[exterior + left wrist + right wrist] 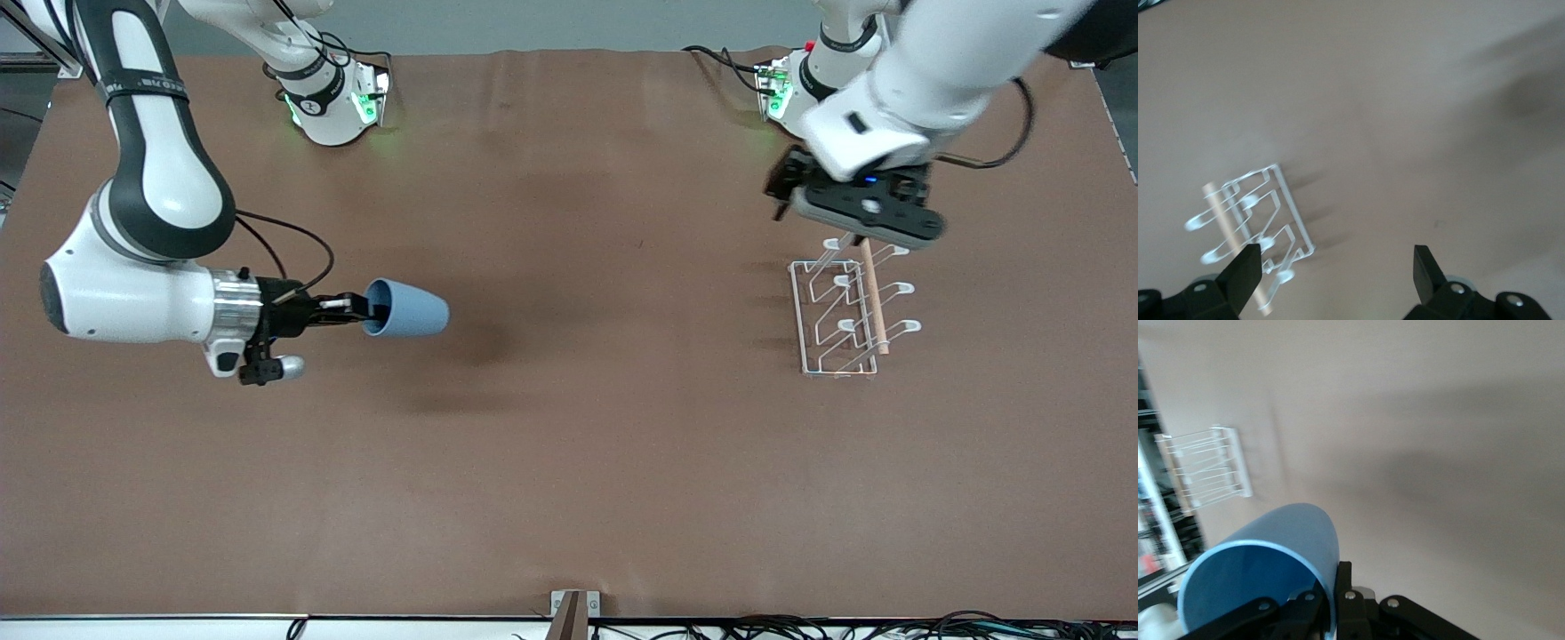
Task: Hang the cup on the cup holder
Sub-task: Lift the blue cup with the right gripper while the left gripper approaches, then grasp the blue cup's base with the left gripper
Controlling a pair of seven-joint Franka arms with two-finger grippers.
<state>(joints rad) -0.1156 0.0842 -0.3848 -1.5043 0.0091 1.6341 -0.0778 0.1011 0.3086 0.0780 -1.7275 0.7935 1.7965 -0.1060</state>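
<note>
My right gripper (360, 311) is shut on the rim of the light-blue cup (411, 310). It holds the cup on its side above the table, toward the right arm's end. In the right wrist view the cup (1271, 567) fills the near corner, one finger inside the rim and one outside. The white wire cup holder (849, 307), with a wooden rod on top, stands toward the left arm's end. It also shows in the right wrist view (1205, 467). My left gripper (858, 233) is open and empty over the holder's end nearest the arm bases. In the left wrist view the holder (1255, 223) lies beside one finger.
The brown table cover (569, 444) spreads between the cup and the holder. A small clamp (573, 613) sits at the table edge nearest the front camera. Cables run along that edge.
</note>
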